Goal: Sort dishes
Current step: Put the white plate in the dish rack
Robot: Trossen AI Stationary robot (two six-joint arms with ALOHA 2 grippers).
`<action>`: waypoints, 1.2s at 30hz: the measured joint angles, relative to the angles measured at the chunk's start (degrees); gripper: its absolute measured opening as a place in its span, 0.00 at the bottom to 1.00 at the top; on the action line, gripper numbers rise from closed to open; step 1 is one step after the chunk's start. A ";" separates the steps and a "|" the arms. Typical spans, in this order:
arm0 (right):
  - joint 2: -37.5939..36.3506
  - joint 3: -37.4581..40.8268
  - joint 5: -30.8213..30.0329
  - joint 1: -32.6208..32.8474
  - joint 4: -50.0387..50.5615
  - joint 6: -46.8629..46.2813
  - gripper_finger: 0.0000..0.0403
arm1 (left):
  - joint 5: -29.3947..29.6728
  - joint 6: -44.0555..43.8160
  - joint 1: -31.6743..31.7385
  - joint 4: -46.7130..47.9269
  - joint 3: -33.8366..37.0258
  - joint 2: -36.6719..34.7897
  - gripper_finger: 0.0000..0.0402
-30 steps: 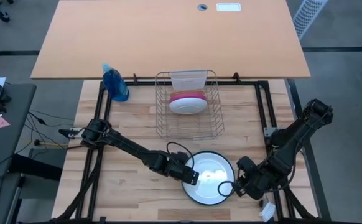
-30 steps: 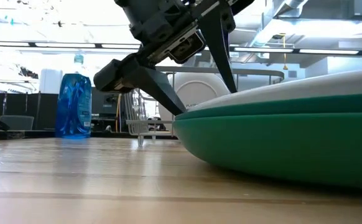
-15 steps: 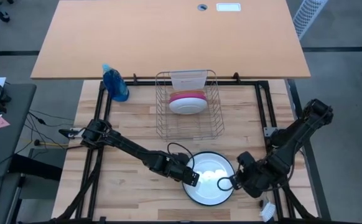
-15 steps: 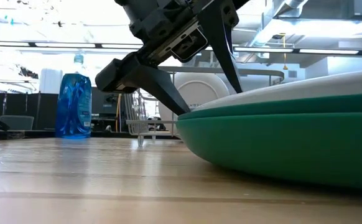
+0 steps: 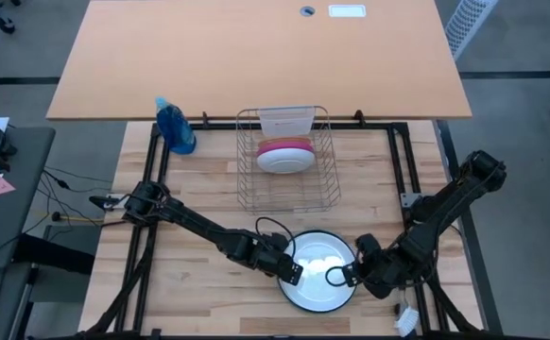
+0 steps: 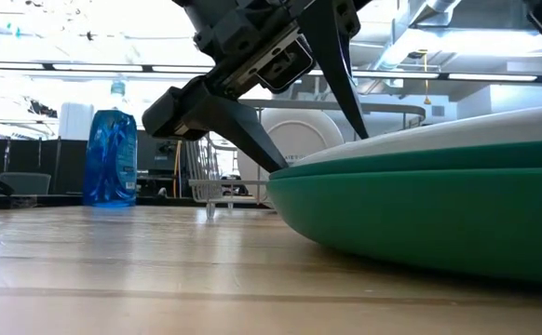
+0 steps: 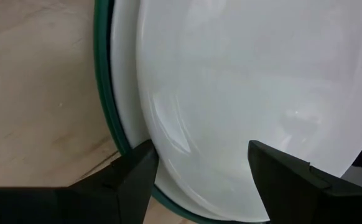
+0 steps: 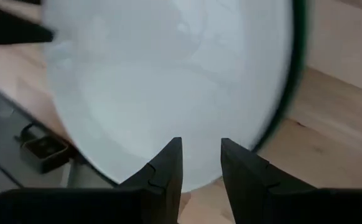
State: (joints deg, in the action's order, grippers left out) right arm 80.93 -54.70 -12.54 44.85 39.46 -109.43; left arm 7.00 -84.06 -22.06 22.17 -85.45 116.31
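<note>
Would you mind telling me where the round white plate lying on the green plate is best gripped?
By its thin rim, I'd say. The white plate lies flat on the green plate, so only its raised edge offers purchase; come in low from the sides, where the left gripper and right gripper are.

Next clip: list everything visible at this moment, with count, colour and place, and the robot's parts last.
White plate: one, white, top of the stack at the table's front centre.
Green plate: one, dark green, directly under the white plate.
Racked plates: a few, white and pink among them, in the rack.
Dish rack: one, metal wire, table's rear centre.
Dish soap bottle: one, blue, rear left.
Table: one, light wood.
Left end effector: open, at the stack's left rim.
Right end effector: open, at the stack's right rim.
</note>
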 joint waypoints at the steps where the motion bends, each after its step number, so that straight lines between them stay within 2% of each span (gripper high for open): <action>1: 0.00 0.00 0.02 0.03 1.05 -2.11 0.28 | -0.05 0.28 0.00 0.13 0.00 0.00 0.61; 4: 0.00 0.02 -0.59 0.56 1.96 -6.40 0.28 | -0.56 -0.72 0.00 0.40 0.00 -0.02 0.61; 16: -0.02 0.02 -2.61 1.24 2.26 -6.11 0.28 | 0.97 -0.45 -0.13 1.02 -0.02 -0.02 0.60; 28: -0.02 0.02 -1.40 0.75 5.32 -8.76 0.28 | 4.42 4.58 -0.11 3.83 0.17 0.00 0.29; 36: -0.04 2.28 0.41 0.84 4.62 -10.50 0.28 | 7.26 7.54 -0.07 6.04 0.17 0.00 0.14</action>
State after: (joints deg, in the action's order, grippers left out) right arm 80.88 -52.42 -12.14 45.70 44.09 -119.93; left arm 14.26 -76.52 -22.13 28.21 -85.27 116.31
